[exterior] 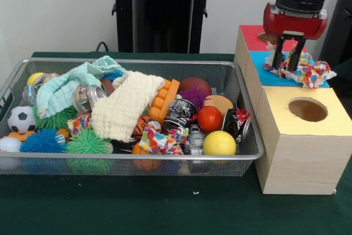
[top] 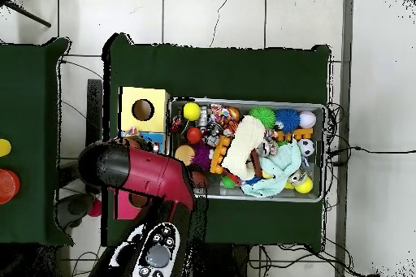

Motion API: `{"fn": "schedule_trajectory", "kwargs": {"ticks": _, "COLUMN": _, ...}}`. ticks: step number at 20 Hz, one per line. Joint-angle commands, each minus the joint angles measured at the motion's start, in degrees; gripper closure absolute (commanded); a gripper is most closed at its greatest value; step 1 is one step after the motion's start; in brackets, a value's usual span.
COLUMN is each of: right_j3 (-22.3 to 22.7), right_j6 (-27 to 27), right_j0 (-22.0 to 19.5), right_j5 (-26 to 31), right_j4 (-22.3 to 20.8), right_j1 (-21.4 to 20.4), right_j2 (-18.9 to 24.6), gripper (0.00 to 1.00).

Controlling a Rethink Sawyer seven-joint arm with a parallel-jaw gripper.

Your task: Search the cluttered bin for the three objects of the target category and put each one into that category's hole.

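A wire mesh bin (exterior: 250, 149) crowded with toys is seen on the green tabletop (exterior: 137, 207), well to the left of the jaws and lower than them. In it, a soccer-patterned ball (exterior: 21, 119), blue (exterior: 43, 141) and green (exterior: 87, 142) spiky balls, a mint cloth (exterior: 66, 83) and a cream knitted cloth (exterior: 125, 105) are piled at the side farthest from the jaws. Nearer the jaws, an orange block (exterior: 165, 100), a dark tin can (exterior: 180, 115), a red ball (exterior: 209, 118) and a yellow ball (exterior: 219, 143) are packed together, with a second colourful patterned cloth (exterior: 157, 141) among them. Right of the bin stands a wooden box (exterior: 300, 163) with a red (exterior: 250, 34), a blue (exterior: 264, 75) and a yellow panel (exterior: 286, 122) on top; the round hole (exterior: 308, 109) in the yellow panel lies below and in front of the jaws. The jaws (exterior: 289, 59), carried by the red and black arm (top: 138, 172), are lowered over the blue panel, and their two dark fingers (exterior: 277, 53) are closed narrowly on a colourful rag (exterior: 308, 71), which is draped on that panel directly beneath them and spread to their right.
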Motion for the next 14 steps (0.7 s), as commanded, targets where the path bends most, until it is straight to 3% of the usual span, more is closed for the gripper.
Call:
{"fn": "schedule_trajectory", "kwargs": {"ticks": 1, "right_j3": 1.6, "right_j6": 8.6, "right_j0": -0.9, "right_j5": 2.5, "right_j4": -3.3, "right_j1": 2.1, "right_j2": 4.7, "gripper": 0.00}}
{"fn": "schedule_trajectory", "kwargs": {"ticks": 14, "right_j3": 1.8, "right_j6": 7.5, "right_j0": -1.6, "right_j5": 1.7, "right_j4": -3.4, "right_j1": 2.1, "right_j2": 5.4, "gripper": 0.00}}
